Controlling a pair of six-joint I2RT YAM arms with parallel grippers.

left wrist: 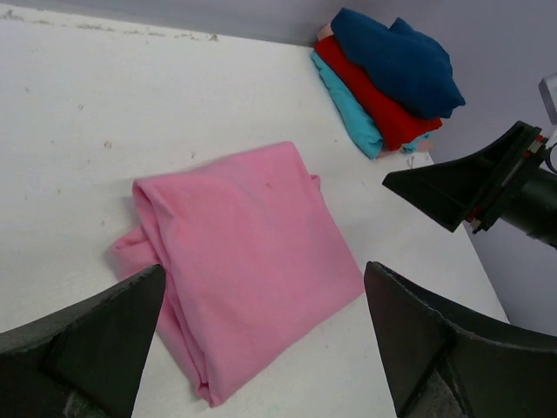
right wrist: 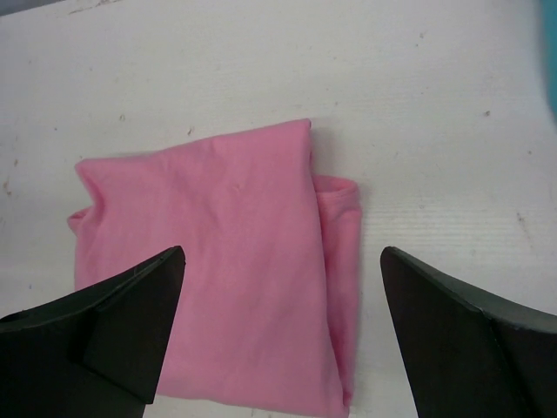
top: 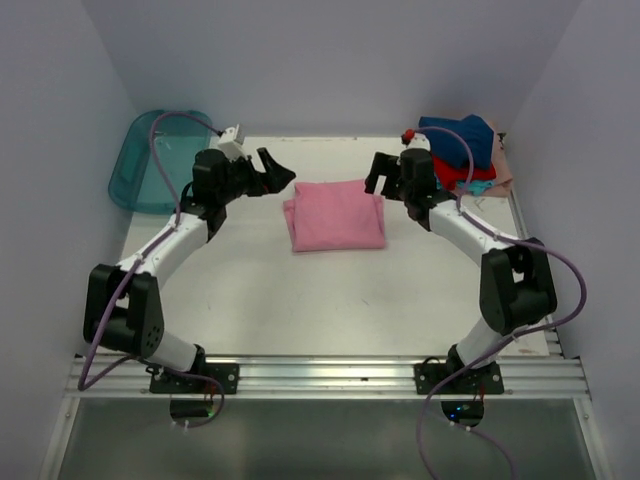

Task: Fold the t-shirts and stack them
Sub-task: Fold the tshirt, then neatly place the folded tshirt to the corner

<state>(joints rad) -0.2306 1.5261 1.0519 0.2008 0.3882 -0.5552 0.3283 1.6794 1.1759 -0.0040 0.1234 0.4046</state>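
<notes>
Top external view: pink t-shirt (top: pixel 335 215) lies folded in a rough rectangle mid bench (top: pixel 300 300), flat, btwn the two arms. Left hand (top: pixel 275 170) and right hand (top: pixel 376 172) sit near its far corners, one each side, both w/ jaws spread wide and nothing held. The stack (top: pixel 462 148) of other shirts is at the far right corner, navy on top, then red, teal, peach at bottom, well apart from the pink one. Teal tub (top: pixel 150 165) at far left, not involved.

Risks, as I judge them: next is prob. moving pink onto the stack. Wrist views show layers offset at one edge w/ a loose flap, so a pinch catching only the top layer would open the fold. Uneven lift by the two hands means sag, and the bundle slides apart. Stack looks lumpy, so a rough drop could tip it.
</notes>
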